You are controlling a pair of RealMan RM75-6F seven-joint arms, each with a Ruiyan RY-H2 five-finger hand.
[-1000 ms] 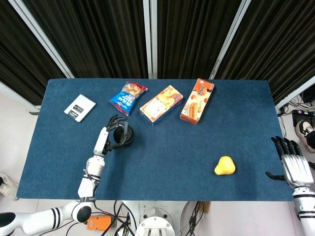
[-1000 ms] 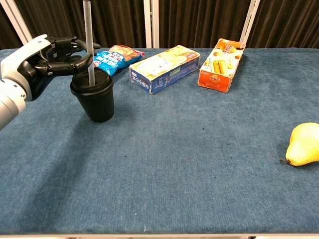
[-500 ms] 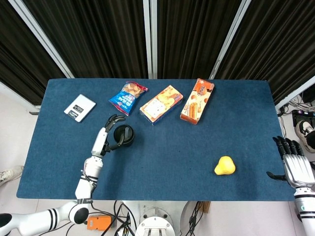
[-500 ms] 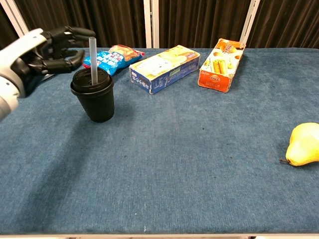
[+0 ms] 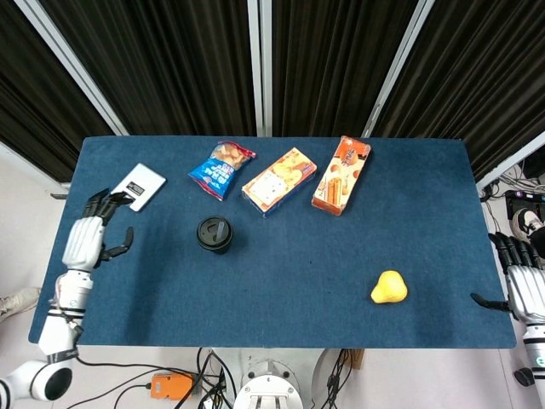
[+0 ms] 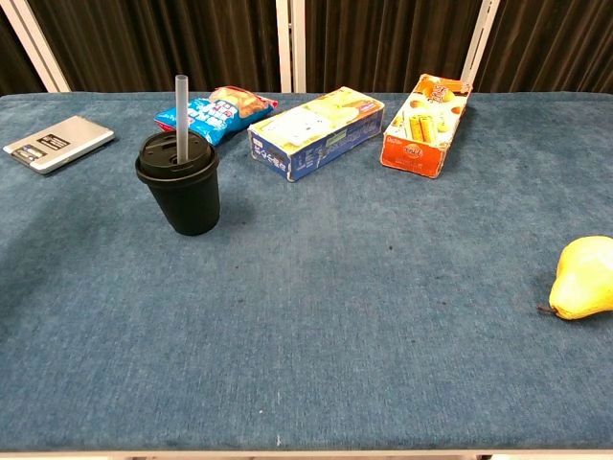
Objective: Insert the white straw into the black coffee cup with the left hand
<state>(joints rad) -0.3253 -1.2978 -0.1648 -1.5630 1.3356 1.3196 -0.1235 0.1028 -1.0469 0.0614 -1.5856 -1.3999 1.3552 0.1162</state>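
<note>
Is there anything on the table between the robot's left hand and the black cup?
No. In the head view only bare blue cloth lies between the left hand and the black coffee cup. The white straw is already in it.

Left hand at left bench edge, empty, fingers spread, pointing away from the robot. Right hand at right bench edge, empty, fingers spread. Neither hand appears in chest view.

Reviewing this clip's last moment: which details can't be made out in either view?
- Straw: its depth inside the black coffee cup is hidden by the lid, both views.
- Right hand: cut by the head view's right edge; absent from chest view.
- Grey device: display too small to read.
- Pear: cut by chest view's right edge.
</note>
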